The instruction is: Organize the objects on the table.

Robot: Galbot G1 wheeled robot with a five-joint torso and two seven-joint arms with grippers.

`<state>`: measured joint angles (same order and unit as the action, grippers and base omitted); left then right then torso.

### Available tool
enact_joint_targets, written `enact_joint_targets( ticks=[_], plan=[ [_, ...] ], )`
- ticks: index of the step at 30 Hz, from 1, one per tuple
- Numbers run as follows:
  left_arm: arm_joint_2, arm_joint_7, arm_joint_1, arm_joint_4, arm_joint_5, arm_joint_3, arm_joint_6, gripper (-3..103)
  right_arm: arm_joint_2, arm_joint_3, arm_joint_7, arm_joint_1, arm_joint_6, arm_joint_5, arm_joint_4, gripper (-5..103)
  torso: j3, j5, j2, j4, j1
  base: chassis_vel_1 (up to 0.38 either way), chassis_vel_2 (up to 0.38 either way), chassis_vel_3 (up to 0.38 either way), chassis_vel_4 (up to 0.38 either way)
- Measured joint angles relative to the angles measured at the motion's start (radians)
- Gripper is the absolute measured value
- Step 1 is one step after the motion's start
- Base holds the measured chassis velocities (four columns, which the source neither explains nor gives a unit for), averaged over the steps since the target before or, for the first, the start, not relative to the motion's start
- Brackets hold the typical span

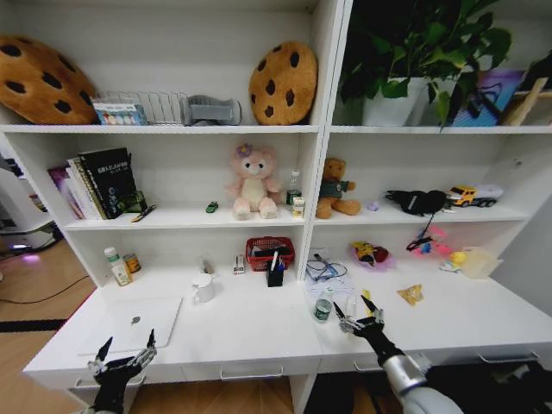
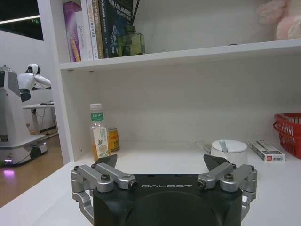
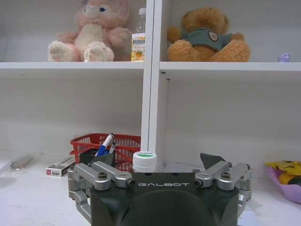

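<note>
- The green-lidded jar [image 1: 323, 309] is standing upright on the white worktop [image 1: 259, 332], near its middle, just beyond and slightly to the left of the right hand [image 1: 360, 312]; in the right wrist view the jar [image 3: 144, 161] is showing between the spread fingers, a little apart from them.
- The right hand [image 3: 157, 165] is hovering low over the worktop with its fingers wide apart, gripping nothing, its arm reaching in from the front edge.
- The silver laptop [image 1: 134, 323] is lying closed and flat on the left part of the worktop, just beyond the left hand [image 1: 128, 349].
- The left hand [image 2: 160, 164] is waiting at the front left edge, fingers spread wide and empty, pointing toward the shelves.
- Two marker pens [image 3: 107, 142] are standing in a dark holder [image 1: 275, 276] in front of a red basket [image 1: 269, 251].
- A white mug [image 1: 203, 288] is sitting between the laptop and the holder.
</note>
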<state>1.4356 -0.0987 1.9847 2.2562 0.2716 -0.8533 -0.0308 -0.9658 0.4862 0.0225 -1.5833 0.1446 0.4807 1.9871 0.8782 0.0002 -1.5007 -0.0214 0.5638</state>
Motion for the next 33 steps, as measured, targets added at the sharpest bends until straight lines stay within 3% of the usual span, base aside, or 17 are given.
enact_joint_targets(
  ticks=[5, 9, 16, 27, 33],
  plan=[
    [0.008, 0.000, 0.004, 0.001, 0.000, -0.005, -0.001, 100, 0.022, -0.110, 0.063, 0.128, -0.059, 0.006, -0.063, 100, 0.000, -0.0002, 0.000, 0.0001, 0.000, 0.000, 0.000, 0.000, 0.000],
    [0.011, 0.000, 0.005, 0.001, 0.000, -0.006, -0.001, 100, 0.026, -0.134, 0.074, 0.155, -0.072, 0.007, -0.079, 101, 0.000, -0.0001, 0.000, 0.0001, 0.000, 0.000, 0.000, 0.000, 0.000],
    [0.018, 0.000, 0.009, 0.003, -0.007, -0.006, -0.002, 100, 0.034, -0.170, 0.095, 0.185, -0.091, 0.009, -0.095, 80, 0.000, -0.0002, 0.000, -0.0001, 0.000, 0.000, 0.000, 0.000, 0.000],
    [0.026, -0.004, 0.013, 0.010, -0.006, -0.005, -0.002, 100, 0.026, -0.175, 0.100, 0.176, -0.089, 0.011, -0.082, 37, 0.000, -0.0001, 0.000, 0.0001, 0.000, 0.000, 0.000, 0.000, 0.000],
    [0.026, -0.004, 0.011, 0.010, -0.007, 0.000, -0.003, 100, 0.019, -0.097, 0.077, 0.098, -0.062, 0.017, -0.014, 30, 0.000, -0.0002, 0.000, 0.0000, 0.000, 0.000, 0.000, 0.000, 0.000]
  ],
)
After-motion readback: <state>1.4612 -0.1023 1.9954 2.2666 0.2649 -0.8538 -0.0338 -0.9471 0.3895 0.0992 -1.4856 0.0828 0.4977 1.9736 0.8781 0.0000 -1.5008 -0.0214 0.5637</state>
